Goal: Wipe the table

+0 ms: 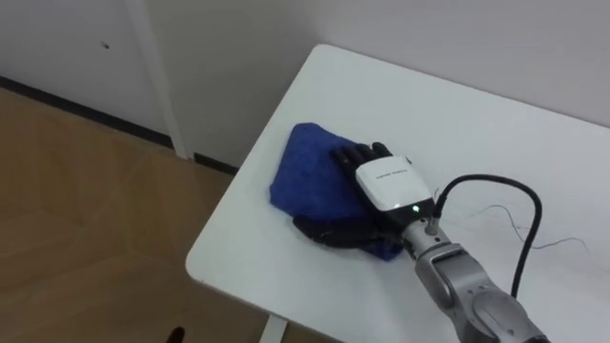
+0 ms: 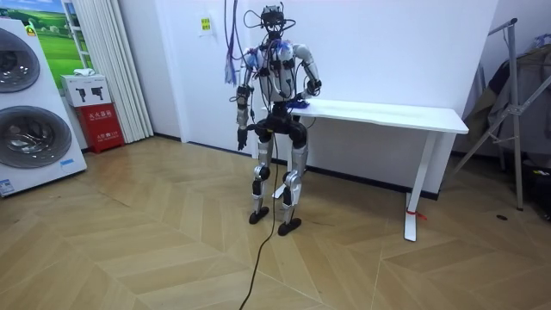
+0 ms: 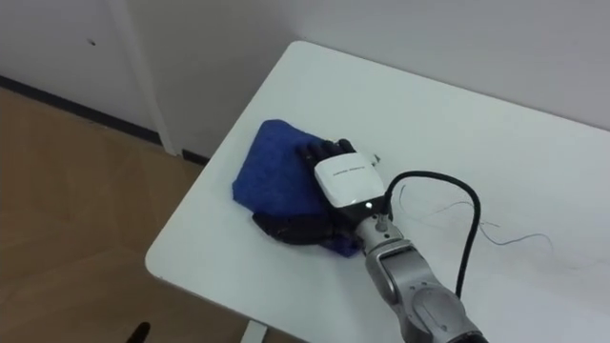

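Observation:
A crumpled blue cloth (image 1: 310,176) lies near the left corner of the white table (image 1: 457,114). My right hand (image 1: 386,186) comes in from the lower right and rests flat on top of the cloth. Its fingers stretch forward over the fabric and its thumb spreads out along the cloth's near side. In the room view I stand at the table's (image 2: 387,112) end at the room view's left, right hand (image 2: 301,102) on the tabletop. My left hand (image 2: 242,135) hangs by my side, away from the table.
The table's near edge and rounded corner lie just left of the cloth, with wood floor below. A thin wire (image 1: 515,224) lies on the tabletop to the right. Washing machines (image 2: 30,112) and a red box (image 2: 103,125) stand at the room view's left.

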Robot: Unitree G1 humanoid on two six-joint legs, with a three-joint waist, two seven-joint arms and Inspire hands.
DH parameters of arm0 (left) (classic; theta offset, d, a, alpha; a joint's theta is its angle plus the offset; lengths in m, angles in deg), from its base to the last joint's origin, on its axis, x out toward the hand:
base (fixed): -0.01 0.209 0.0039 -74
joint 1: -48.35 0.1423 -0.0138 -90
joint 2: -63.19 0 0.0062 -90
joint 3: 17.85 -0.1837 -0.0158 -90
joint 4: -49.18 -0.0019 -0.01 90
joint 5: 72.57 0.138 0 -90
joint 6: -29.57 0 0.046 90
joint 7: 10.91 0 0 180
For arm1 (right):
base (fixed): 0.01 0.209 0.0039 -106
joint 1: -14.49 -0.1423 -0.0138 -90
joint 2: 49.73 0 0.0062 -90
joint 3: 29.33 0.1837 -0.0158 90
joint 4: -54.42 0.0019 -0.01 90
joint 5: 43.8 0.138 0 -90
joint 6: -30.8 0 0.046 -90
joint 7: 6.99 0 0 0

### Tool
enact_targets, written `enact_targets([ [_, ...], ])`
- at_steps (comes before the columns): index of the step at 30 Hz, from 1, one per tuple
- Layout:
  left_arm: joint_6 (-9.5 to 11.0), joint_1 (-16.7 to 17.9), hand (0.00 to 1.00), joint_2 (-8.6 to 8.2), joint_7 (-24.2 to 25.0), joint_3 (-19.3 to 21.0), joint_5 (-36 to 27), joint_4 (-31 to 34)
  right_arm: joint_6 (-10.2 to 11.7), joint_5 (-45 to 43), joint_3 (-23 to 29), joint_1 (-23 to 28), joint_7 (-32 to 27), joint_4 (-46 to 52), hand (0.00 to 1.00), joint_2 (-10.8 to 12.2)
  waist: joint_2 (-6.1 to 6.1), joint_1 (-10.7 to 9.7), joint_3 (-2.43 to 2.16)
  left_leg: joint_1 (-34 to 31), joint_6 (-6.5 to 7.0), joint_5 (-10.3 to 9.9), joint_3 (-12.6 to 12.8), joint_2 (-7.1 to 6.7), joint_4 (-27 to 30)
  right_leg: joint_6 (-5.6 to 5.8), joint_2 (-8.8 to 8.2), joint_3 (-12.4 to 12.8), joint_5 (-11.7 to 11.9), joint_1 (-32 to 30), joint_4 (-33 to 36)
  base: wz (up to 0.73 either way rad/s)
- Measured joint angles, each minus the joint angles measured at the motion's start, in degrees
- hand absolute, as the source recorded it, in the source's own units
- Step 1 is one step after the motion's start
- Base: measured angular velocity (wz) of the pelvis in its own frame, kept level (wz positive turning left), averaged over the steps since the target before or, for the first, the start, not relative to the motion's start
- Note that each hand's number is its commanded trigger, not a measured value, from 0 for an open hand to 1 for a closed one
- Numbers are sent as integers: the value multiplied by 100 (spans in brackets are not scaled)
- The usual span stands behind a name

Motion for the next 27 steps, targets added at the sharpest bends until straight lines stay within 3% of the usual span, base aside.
enact_targets([
  [7,-11,165,0,-1,22,-1,-17,1,74,11,87,-465,-144,-390,0,-63,15,-9,7,5,0,0,-22,-5,-2,0,-6,-49,0,9,0,2],
  [16,-46,185,0,-7,21,-5,-9,2,90,137,310,-595,-361,-903,0,-123,61,-5,27,1,0,0,-177,-41,-3,0,-27,-192,0,73,-4,9],
  [27,-165,189,0,-2,22,-5,-8,3,76,287,439,-703,-582,-1123,0,-248,64,-38,11,111,0,0,-297,-47,-17,1,-26,-242,-1,194,-4,4],
])
